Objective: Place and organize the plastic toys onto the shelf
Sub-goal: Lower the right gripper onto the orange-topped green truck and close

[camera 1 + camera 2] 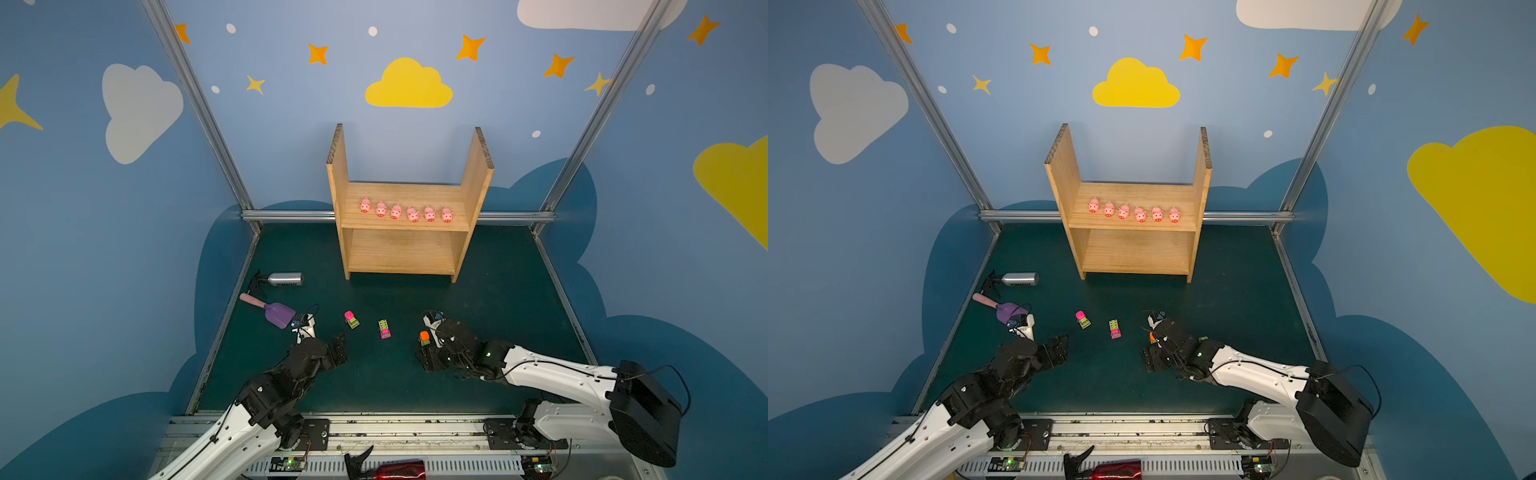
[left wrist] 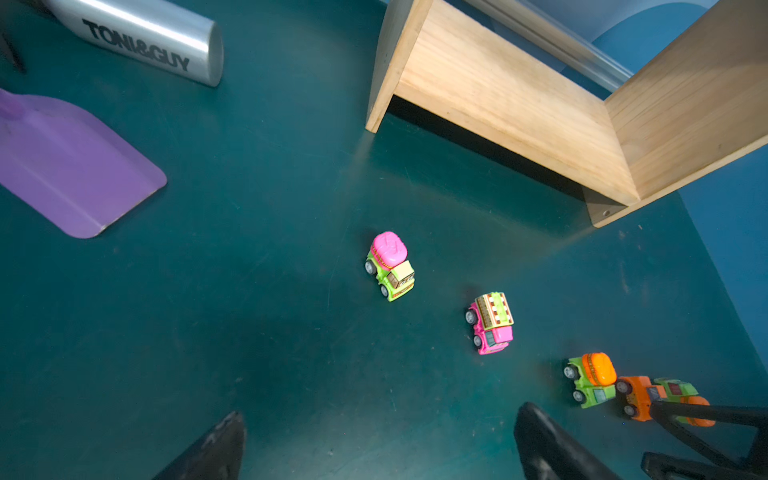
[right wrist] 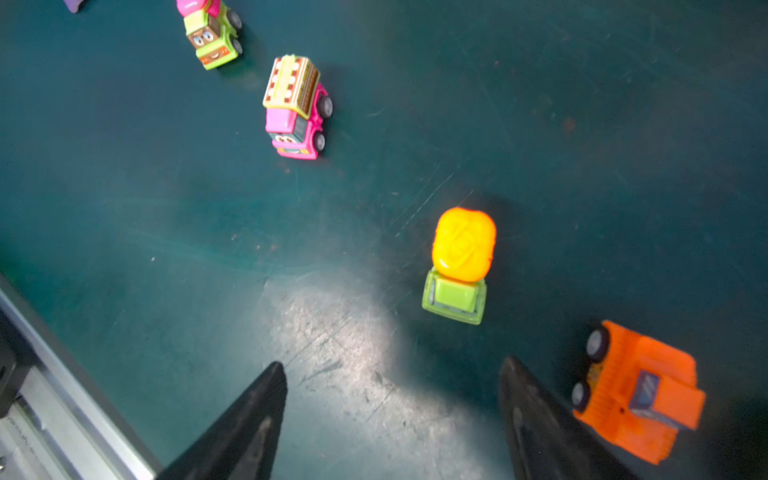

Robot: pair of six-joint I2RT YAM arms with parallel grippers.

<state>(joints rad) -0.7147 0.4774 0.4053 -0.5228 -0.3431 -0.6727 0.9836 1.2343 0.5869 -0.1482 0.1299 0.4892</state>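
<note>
6 pink pigs (image 1: 396, 212) are lining the shelf (image 1: 405, 249); 5 toy trucks (image 2: 492, 324) are sitting nearby; left gripper (image 2: 382, 413) and right gripper (image 3: 392, 363) are gaping empty.

Back wall (image 1: 291, 124): blue, with a yellow cloud (image 1: 408, 85) at upper centre, orange stars (image 1: 318, 54) and white dots (image 1: 372, 31). Left wall (image 1: 62, 208): a white cloud (image 1: 139, 110) at upper left. Right wall (image 1: 665, 199): a second cloud (image 1: 735, 183) at the right edge. Metal posts (image 1: 199, 104) stand at both rear corners, and a rail (image 1: 291, 215) joins them at floor level. Mat (image 1: 498, 299): dark green, with one patch (image 3: 340, 332) scuffed pale. Light is even.
</note>
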